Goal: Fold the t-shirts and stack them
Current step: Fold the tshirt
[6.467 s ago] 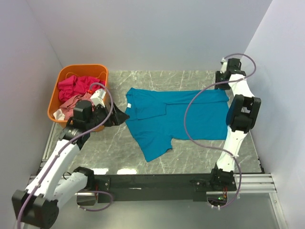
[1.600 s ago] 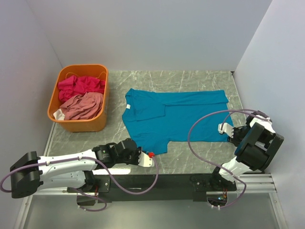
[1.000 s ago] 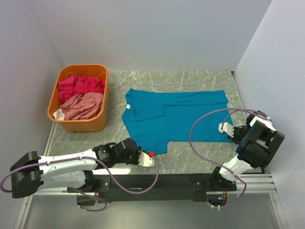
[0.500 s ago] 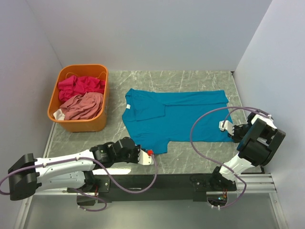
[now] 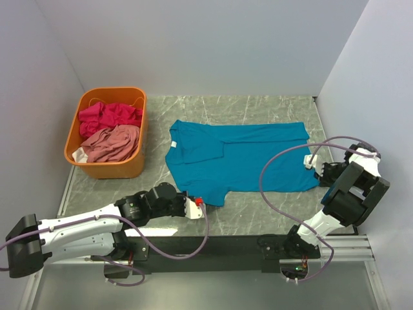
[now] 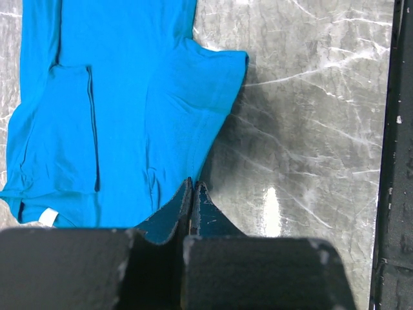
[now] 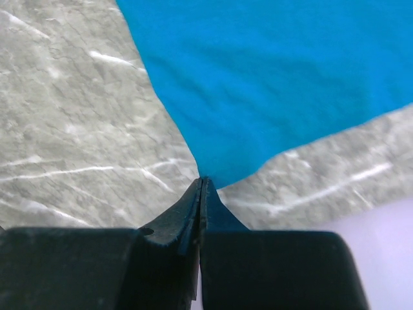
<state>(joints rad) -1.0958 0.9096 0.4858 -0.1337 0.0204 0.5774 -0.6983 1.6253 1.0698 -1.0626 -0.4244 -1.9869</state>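
1. One teal t-shirt [image 5: 239, 161] lies spread flat mid-surface [image 5: 258, 216], seen from above; a magenta t-shirt [image 5: 110, 115] and a salmon t-shirt [image 5: 113, 142] sit bunched in the orange basket [image 5: 110, 91], far left.
2. Left wrist: the left hand [image 6: 191, 188] is closed, tips at the teal t-shirt's edge; whether cloth is pinched cannot be told.
3. Right wrist: the right hand [image 7: 201, 184] is clamped on a drawn-up point of the teal t-shirt.

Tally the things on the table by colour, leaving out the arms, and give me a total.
teal-blue t-shirt: 1
magenta-pink t-shirt: 1
salmon-pink t-shirt: 1
orange basket: 1
Total: 4
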